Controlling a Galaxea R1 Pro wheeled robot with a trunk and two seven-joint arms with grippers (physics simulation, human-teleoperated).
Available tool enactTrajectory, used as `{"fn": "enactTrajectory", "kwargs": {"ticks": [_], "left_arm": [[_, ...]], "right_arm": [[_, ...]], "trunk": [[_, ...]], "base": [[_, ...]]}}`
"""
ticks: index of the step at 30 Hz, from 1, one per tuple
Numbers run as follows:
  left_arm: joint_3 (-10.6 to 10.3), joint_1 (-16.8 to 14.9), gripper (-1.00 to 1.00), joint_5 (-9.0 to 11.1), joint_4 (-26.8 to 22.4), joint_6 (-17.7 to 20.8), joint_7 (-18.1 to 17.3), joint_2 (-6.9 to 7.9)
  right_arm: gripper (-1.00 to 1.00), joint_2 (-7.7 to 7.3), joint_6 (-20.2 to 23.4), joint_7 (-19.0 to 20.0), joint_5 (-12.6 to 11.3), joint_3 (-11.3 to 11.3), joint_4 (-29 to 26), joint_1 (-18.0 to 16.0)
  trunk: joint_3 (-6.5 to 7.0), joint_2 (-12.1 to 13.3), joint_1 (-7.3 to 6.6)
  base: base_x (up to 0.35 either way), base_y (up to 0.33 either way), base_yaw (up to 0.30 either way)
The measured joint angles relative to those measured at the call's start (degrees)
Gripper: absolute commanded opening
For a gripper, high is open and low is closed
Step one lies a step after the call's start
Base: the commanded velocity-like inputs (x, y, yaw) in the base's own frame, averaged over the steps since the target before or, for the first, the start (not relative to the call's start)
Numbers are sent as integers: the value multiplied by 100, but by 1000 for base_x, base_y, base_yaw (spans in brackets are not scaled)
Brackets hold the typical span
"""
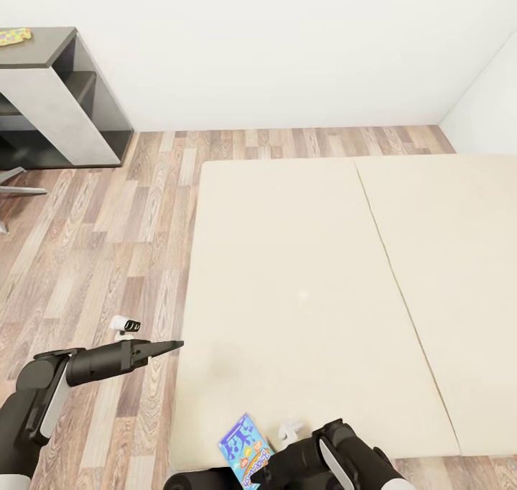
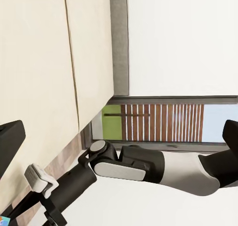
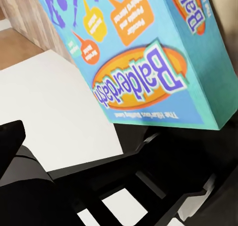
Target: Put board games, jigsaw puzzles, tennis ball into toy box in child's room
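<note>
A: What's over on the left?
B: A jigsaw puzzle (image 1: pixel 14 36) on the dark table (image 1: pixel 50 44) top. Left gripper (image 1: pixel 172 345) hangs over the wood floor (image 1: pixel 108 246) – fingers wide open, nothing in them.
A: And right?
B: Blue board game (image 1: pixel 245 450) at the bed (image 1: pixel 323 282)'s near edge, by the right gripper (image 1: pixel 269 468) – can't tell its grip.

Flat blue cardboard board game box (image 3: pixel 148 52): orange oval bearing purple lettering, yellow and orange speech bubbles, purple figures. Wide plain beige mattress bed (image 1: pixel 309 289). Brown-grey wood-plank floor (image 1: pixel 108 246). Thin yellow multicoloured jigsaw slab (image 1: pixel 14 37) on dark-grey tabletop (image 1: pixel 43 48). White walls (image 1: pixel 287 44).
</note>
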Motion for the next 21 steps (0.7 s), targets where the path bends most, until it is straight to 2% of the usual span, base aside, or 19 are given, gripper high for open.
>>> {"fn": "enactTrajectory", "kwargs": {"ticks": [21], "left_arm": [[2,0,100,0,0,0,0,0]], "right_arm": [[100,36,33,12,20,6,-67,-6]], "trunk": [[0,0,0]], "base": [[0,0,0]]}}
